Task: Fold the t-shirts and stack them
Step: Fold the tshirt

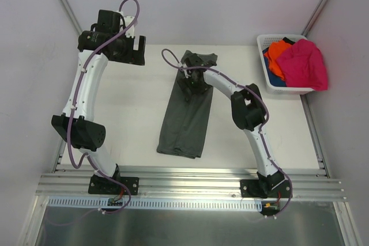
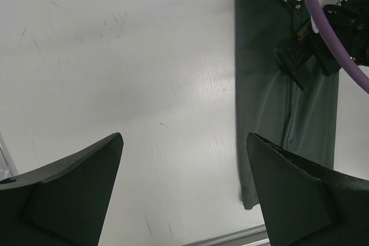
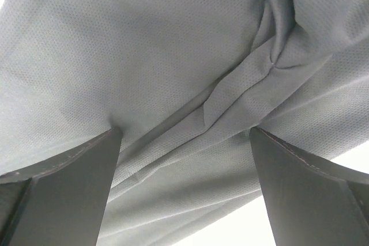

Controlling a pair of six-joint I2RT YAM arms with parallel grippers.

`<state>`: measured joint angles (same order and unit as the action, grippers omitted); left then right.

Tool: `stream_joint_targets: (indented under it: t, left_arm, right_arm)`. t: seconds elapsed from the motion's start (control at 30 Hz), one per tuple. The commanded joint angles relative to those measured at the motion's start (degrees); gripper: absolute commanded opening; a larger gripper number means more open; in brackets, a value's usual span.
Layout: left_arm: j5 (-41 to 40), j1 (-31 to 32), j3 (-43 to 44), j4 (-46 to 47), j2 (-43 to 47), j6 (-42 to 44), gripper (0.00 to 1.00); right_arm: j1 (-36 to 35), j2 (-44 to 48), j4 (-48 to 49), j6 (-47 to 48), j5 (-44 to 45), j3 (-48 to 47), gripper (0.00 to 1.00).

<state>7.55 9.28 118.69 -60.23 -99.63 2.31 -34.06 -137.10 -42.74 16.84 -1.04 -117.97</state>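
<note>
Right end effector (image 1: 192, 79) (image 3: 184, 132): jaws spread wide, nothing clamped. It is lowered over the far part of the dark grey-green t-shirt (image 1: 183, 124) (image 3: 144, 56), with one finger on each side of a raised crease in the cloth. The fingertips (image 3: 86, 171) seem to rest on the fabric, though the close wrist view does not settle contact.

Left end effector (image 1: 137, 50) (image 2: 184, 137): jaws spread wide, holding nothing. It hangs above the bare table (image 1: 132, 113) (image 2: 115, 56) at the far left, well apart from the shirt.

Dark grey-green t-shirt (image 2: 265, 113): lies flat at mid-table, folded into a long narrow strip. Its long axis runs from far to near, and the near end is skewed slightly to the left. The far end lies under the right arm.

Basket (image 1: 277, 38): white lattice plastic, at the far right corner of the table. It holds a pink t-shirt (image 1: 305, 64) heaped on top and spilling over the right rim, an orange t-shirt (image 1: 278, 53) beside it, and a blue t-shirt (image 1: 275, 80) beneath.

Table: white, matte, with faint scuffs visible in the left wrist view.

Rail (image 1: 190, 185): aluminium, along the near edge, carrying both arm bases.

Walls (image 1: 202, 4): plain pale panels closing in the far side and both flanks.
</note>
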Motion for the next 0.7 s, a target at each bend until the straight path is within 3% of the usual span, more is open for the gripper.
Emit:
stream_joint_targets:
  t: [0.0, 0.3, 0.67]
  left_arm:
    - [0.19, -0.49, 2.16, 0.2, 2.96, -0.55, 0.9]
    - [-1.57, -0.49, 2.07, 0.55, 3.13, 0.24, 0.9]
    - [-2.36, -0.49, 1.8, 0.55, 3.39, 0.51, 0.9]
  right_arm:
    - [1.8, -0.1, -8.67, 1.17, 0.07, 3.36, 0.99]
    - [3.57, -6.77, -18.43, 10.75, 6.75, -9.81, 1.0]
    - [1.55, -8.01, -15.79, 13.65, 5.08, -15.18, 1.0]
